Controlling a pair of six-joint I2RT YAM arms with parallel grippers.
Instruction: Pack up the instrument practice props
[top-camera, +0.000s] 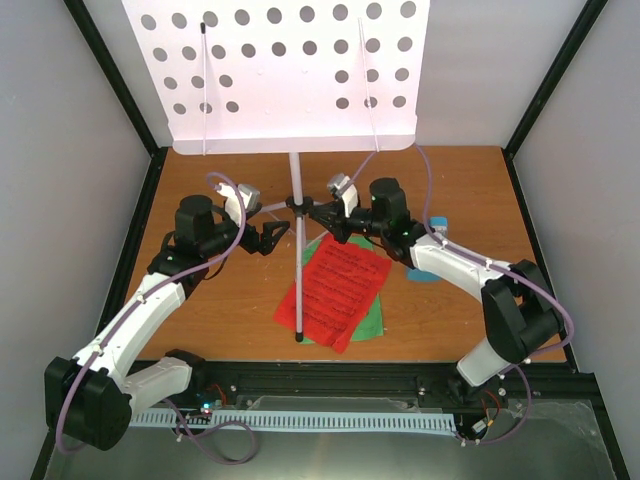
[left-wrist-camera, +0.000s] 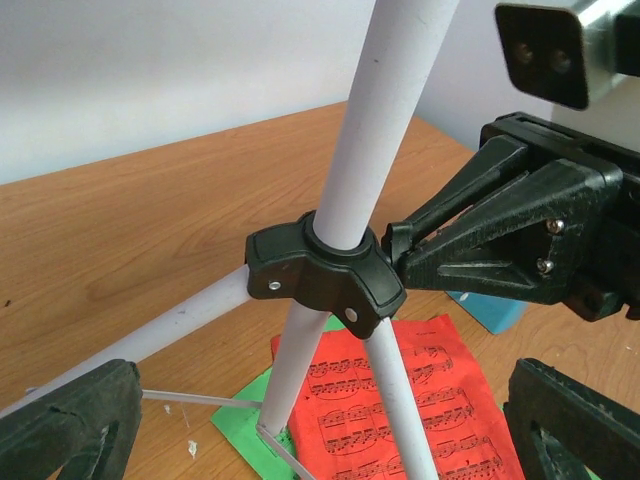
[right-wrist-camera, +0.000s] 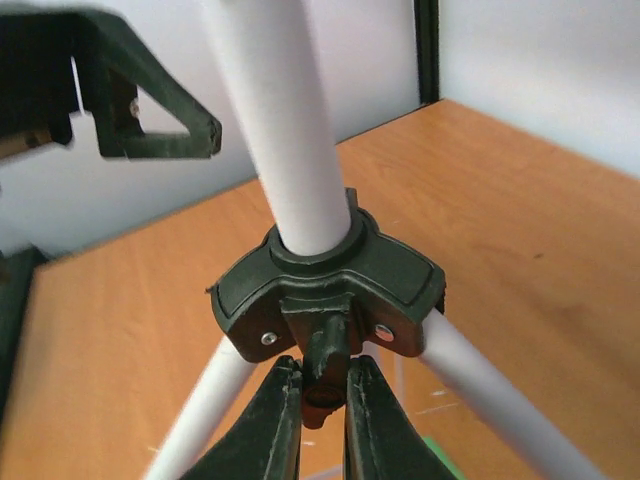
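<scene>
The music stand has a white hole-punched desk (top-camera: 290, 70) on a pole above a black tripod hub (top-camera: 297, 205) with white legs. My right gripper (right-wrist-camera: 325, 385) is shut on the small black knob (right-wrist-camera: 328, 345) under the hub (right-wrist-camera: 330, 285). My left gripper (top-camera: 278, 236) stands wide open just left of the pole, its fingers (left-wrist-camera: 65, 425) apart from the hub (left-wrist-camera: 325, 275). A red music sheet (top-camera: 340, 285) lies on a green one (top-camera: 372, 322) beneath the legs. The blue metronome (top-camera: 437, 222) sits behind the right arm, mostly hidden.
One white leg (top-camera: 299, 290) crosses over the red sheet toward the near edge. Black frame posts and grey walls close in the wooden table (top-camera: 220, 320) on three sides. A cable rail (top-camera: 300, 420) runs along the front by the arm bases.
</scene>
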